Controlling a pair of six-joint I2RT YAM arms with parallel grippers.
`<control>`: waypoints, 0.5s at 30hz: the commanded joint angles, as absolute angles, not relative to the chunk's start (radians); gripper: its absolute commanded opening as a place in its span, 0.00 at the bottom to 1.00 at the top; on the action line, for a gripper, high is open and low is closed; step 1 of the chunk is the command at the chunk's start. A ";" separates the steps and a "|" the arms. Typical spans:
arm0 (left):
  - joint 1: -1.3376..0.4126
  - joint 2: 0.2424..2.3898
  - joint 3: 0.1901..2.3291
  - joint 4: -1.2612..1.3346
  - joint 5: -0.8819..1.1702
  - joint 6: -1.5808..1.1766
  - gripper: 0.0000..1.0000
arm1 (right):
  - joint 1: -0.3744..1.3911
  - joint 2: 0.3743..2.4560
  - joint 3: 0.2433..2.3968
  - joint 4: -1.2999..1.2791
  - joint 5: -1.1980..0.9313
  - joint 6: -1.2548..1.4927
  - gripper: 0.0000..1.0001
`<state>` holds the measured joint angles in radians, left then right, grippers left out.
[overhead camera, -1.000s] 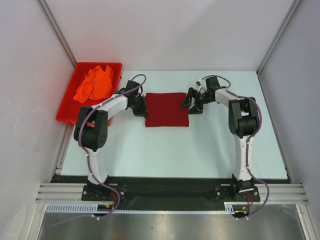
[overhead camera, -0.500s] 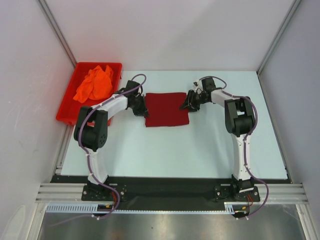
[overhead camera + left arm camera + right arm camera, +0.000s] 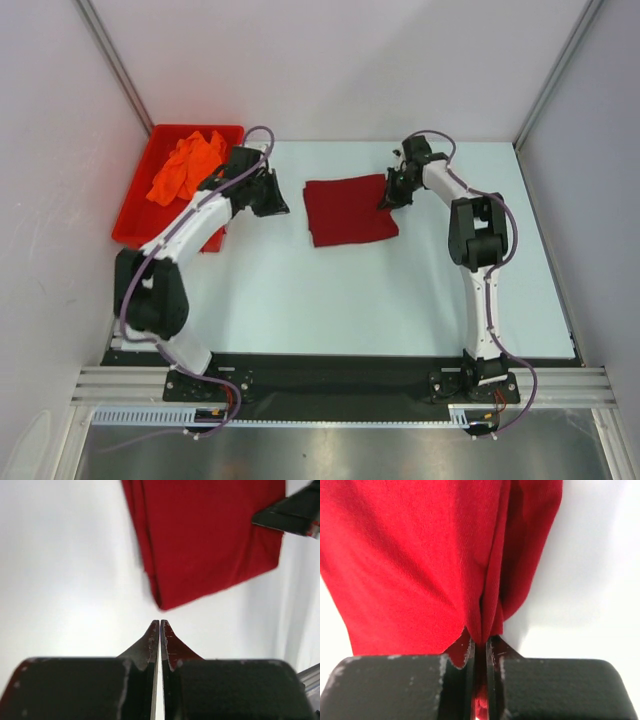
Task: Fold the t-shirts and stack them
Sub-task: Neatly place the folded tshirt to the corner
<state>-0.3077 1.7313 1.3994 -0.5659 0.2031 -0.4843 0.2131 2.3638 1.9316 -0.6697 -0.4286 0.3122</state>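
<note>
On the table, far centre: maroon t-shirt (image 3: 348, 210) lies folded into a compact rectangle, flat on the table (image 3: 350, 300), a little off square.
Change, shirt: a second ago it sat squarer and closer to the left arm. It has now shifted toward the right arm and turned slightly.
Change, right gripper (image 3: 480, 639): it was gaping beside the cloth. It is now pinched onto the shirt's right edge, with a ridge of layered fabric caught between the fingers.
Change, left gripper (image 3: 160, 625): it was at the shirt's left edge. It has now drawn back clear, fingers pressed together with nothing between them and bare table between the tips and the cloth's nearest corner.
Orange t-shirt (image 3: 188, 165): crumpled in the red bin (image 3: 132, 222), far left, not yet handled.
Reading: the right arm appears to be dragging the folded shirt to a stacking spot. The left arm is free and nearest the bin, so it is likely to fetch the orange one.
Risk: a one-sided pull may slide the layers open.
Progress: one shirt folded, one not, nothing stacked. Roughly halfway at best.
</note>
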 commanded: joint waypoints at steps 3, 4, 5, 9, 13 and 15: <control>-0.314 1.491 1.229 -0.586 0.183 -0.454 0.06 | 0.137 2.375 2.063 -0.827 -0.085 0.115 0.00; -0.314 1.467 1.195 -0.583 0.195 -0.462 0.06 | 0.117 2.376 2.086 -0.847 -0.059 0.097 0.00; -0.314 1.416 1.163 -0.578 0.201 -0.471 0.06 | 0.104 2.378 2.097 -0.851 -0.037 0.078 0.00; -0.322 1.316 1.013 -0.580 0.230 -0.505 0.08 | 0.016 2.394 2.140 -0.854 0.078 0.015 0.00; -0.347 1.304 0.991 -0.638 0.239 -0.482 0.07 | -0.057 2.434 2.209 -0.841 0.150 -0.075 0.00; -0.350 1.302 0.985 -0.663 0.235 -0.462 0.07 | -0.084 2.474 2.264 -0.836 0.175 -0.100 0.00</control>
